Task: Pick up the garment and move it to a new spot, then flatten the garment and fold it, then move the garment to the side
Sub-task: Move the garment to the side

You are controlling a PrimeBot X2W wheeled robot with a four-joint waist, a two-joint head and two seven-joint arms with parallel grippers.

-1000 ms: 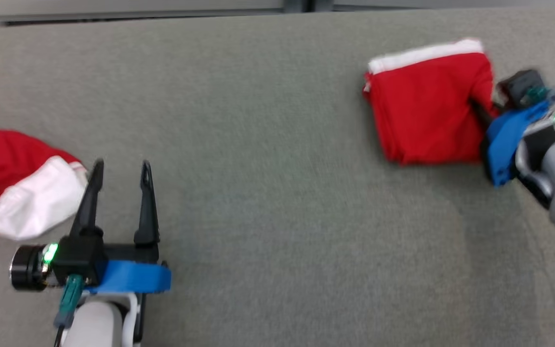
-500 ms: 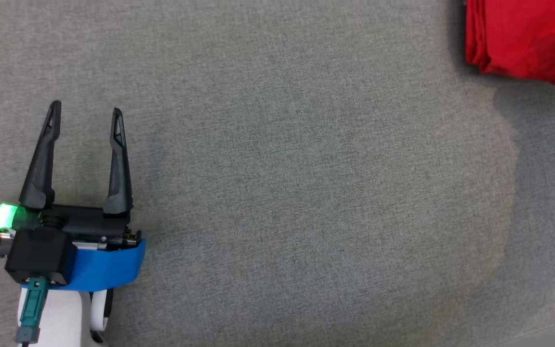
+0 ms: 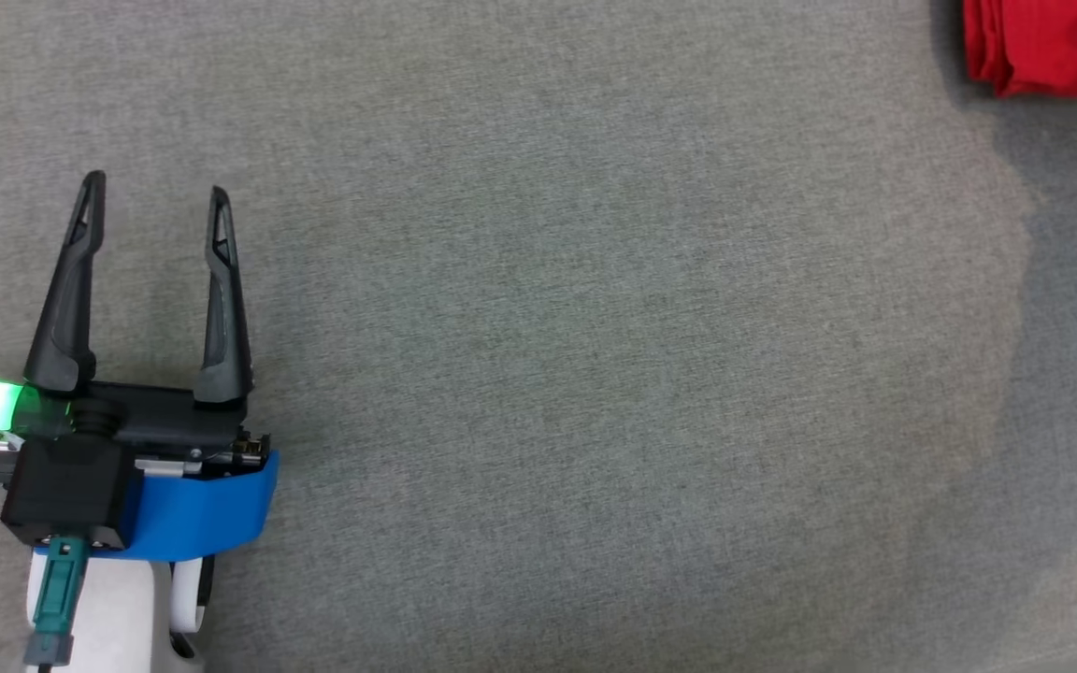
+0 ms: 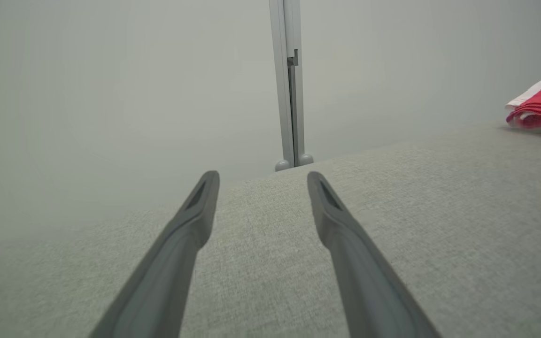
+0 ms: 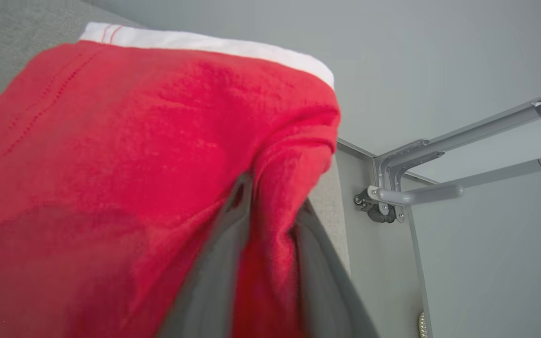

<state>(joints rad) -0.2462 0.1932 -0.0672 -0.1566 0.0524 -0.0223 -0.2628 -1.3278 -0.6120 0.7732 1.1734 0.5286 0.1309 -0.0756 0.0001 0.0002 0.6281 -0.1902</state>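
With our head camera swinging since the earlier frame, we are judging folding done and only release left: the garment [image 3: 1053, 42] is lying well right of the spread left gripper [image 3: 155, 185], the right gripper [image 5: 275, 195] pinching its fold.

No text, label, brand, number or sign is legible anywhere.

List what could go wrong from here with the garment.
1. A fold of the garment sits between the fingers of the right gripper; pulling away could drag the cloth and undo the folds.
2. The garment lies close to the edge of the table; a tug that way might slide it off.
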